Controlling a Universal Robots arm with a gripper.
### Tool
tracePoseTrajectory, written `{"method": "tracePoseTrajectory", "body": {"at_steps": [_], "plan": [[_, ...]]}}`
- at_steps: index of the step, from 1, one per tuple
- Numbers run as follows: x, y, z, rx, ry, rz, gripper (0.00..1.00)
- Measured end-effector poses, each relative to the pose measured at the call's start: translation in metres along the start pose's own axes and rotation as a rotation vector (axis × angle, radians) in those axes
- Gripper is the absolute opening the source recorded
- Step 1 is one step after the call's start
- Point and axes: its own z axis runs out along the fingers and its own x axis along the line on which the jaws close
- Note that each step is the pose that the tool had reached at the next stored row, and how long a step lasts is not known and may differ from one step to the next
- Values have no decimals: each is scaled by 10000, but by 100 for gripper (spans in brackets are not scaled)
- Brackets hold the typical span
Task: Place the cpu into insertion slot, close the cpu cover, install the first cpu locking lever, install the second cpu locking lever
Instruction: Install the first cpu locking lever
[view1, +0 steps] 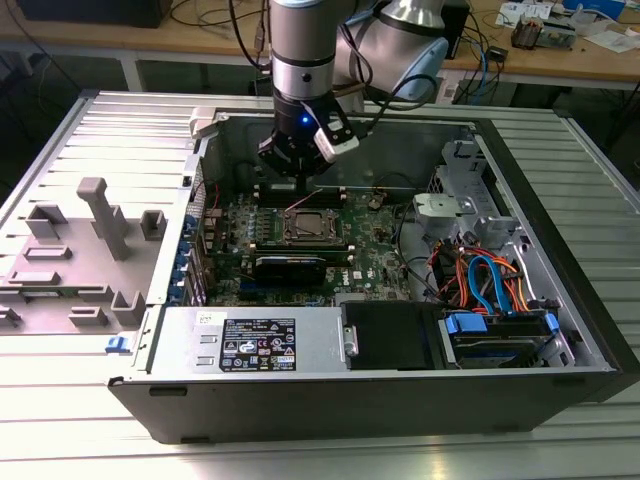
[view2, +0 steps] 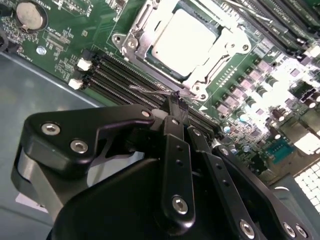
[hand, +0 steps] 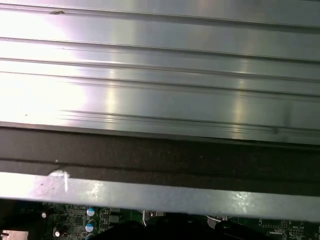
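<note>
While the cpu (view2: 185, 40) already sits under the closed cpu cover (view2: 150, 30), the gripper (view2: 175, 107), fingers pressed together, touches a thin locking lever (view2: 155, 91) not yet latched.

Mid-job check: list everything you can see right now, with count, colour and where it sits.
cpu: one, silver-grey, seated in the insertion slot.
cpu cover: one, silver, closed down around the cpu.
insertion slot: one, silver-rimmed, middle of the motherboard.
motherboard: one, green, on the case floor.
memory slots: several, black, beside the slot.
locking lever: one thin wire, silver, at the fingertips.
computer case: one, grey, open on the table.
power supply: one, silver, near edge of the case.
cables: bundle, blue and orange, exterior view's right.
gripper: one, black, fingertips together just beside the slot.
</note>
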Motion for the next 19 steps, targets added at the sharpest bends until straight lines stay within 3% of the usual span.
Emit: {"method": "tracePoseTrajectory", "body": {"at_steps": [13, 19], "plan": [[-165, 10, 47, 31, 2, 1, 11], [-224, 13, 106, 35, 3, 2, 11]]}}
